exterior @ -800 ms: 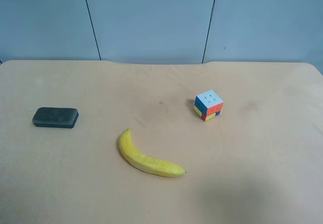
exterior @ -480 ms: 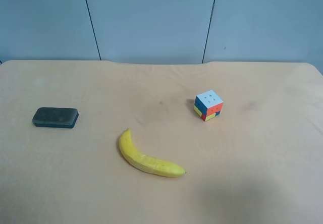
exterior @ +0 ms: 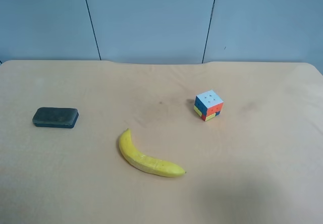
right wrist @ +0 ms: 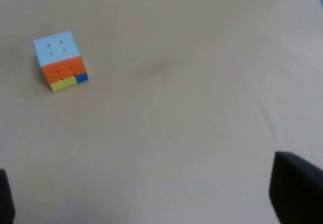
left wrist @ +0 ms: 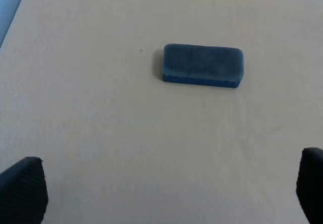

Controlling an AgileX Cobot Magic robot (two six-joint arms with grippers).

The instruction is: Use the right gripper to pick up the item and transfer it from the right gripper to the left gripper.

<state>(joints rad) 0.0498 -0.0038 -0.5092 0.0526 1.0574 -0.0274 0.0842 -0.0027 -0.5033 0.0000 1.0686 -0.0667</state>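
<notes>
Moved: nothing; cube (exterior: pixel 208 105) sits as before.
Right pincer (right wrist: pixel 151 204): apart, clear of cube.
Left pincer (left wrist: pixel 166 193): apart, clear of block (left wrist: pixel 203 65).

The puzzle cube (exterior: pixel 208 105), white face up over orange, red, yellow and blue sides, rests untouched beyond the banana (exterior: pixel 149 156), up and right of it in the high view, while the right gripper (right wrist: pixel 151 201) and left gripper (left wrist: pixel 166 188) both gape wide, empty.

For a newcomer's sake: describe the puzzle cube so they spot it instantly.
On the tan table, look toward the exterior high view's right. The puzzle cube sits alone there, apart from the yellow banana and dark block. Only it is boxy and many-coloured, pale-topped.
</notes>
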